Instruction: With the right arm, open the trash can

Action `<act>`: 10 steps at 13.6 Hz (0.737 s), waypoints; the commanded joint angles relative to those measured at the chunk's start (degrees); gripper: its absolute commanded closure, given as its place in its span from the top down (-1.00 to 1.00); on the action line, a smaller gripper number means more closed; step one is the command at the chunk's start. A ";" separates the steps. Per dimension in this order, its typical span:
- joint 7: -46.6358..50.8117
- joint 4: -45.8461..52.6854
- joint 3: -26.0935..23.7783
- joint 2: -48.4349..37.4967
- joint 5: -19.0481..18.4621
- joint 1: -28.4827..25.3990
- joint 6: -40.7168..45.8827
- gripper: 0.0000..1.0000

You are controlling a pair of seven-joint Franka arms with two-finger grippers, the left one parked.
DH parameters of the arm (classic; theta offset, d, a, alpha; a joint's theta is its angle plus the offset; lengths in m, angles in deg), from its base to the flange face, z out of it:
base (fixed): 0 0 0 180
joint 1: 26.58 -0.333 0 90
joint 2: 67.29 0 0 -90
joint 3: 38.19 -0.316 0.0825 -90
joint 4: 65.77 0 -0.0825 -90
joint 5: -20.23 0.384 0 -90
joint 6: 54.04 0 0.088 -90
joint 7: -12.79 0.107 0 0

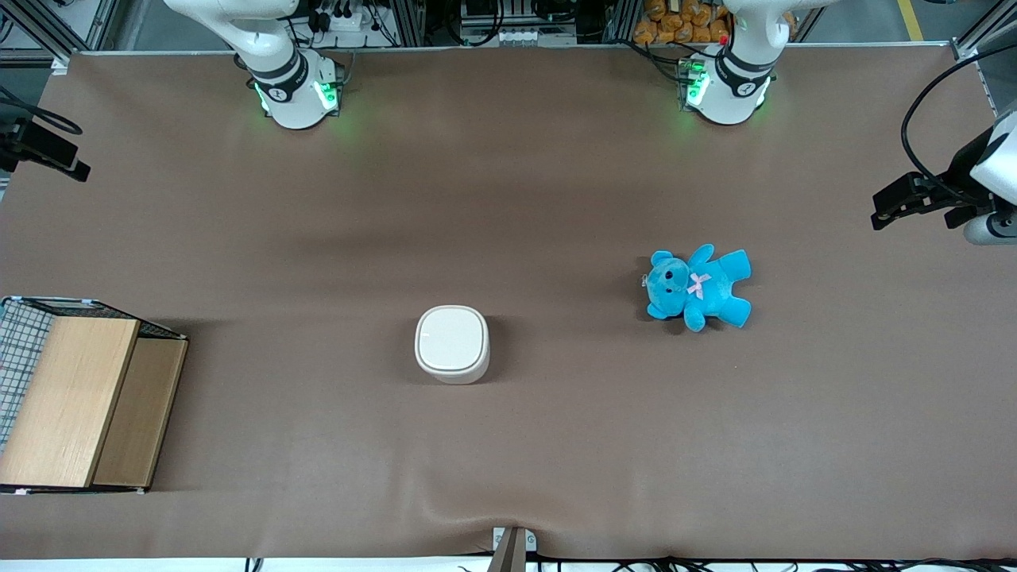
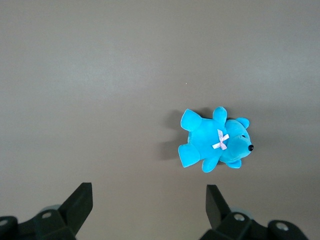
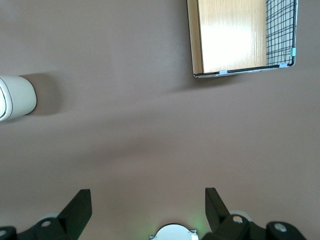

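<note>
The trash can (image 1: 452,344) is a small cream-white rounded-square bin standing on the brown table cover, near the middle of the table. Its flat white lid lies shut. The right wrist view shows only part of its side (image 3: 15,97). My right gripper (image 3: 148,200) is open and empty, with its two black fingers (image 3: 82,205) spread wide over bare table cover. In the front view the gripper (image 1: 48,151) hangs at the working arm's end of the table, well apart from the trash can and farther from the camera than it.
A wood-and-wire box (image 1: 79,397) (image 3: 240,35) stands at the working arm's end, nearer the camera. A blue teddy (image 1: 697,286) (image 2: 215,142) lies toward the parked arm's end. The working arm's base (image 1: 295,91) (image 3: 173,232) is at the table's back edge.
</note>
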 commanded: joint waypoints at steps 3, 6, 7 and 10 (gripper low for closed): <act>0.88 -0.05 -0.74 -0.64 -0.31 0.75 -0.40 1.00; 0.53 -0.05 -0.74 -0.56 0.57 0.67 -0.40 1.00; 0.27 -0.05 -0.83 -0.38 0.57 0.32 -0.48 1.00; 0.27 0.47 -0.83 1.55 0.31 -2.92 -0.66 1.00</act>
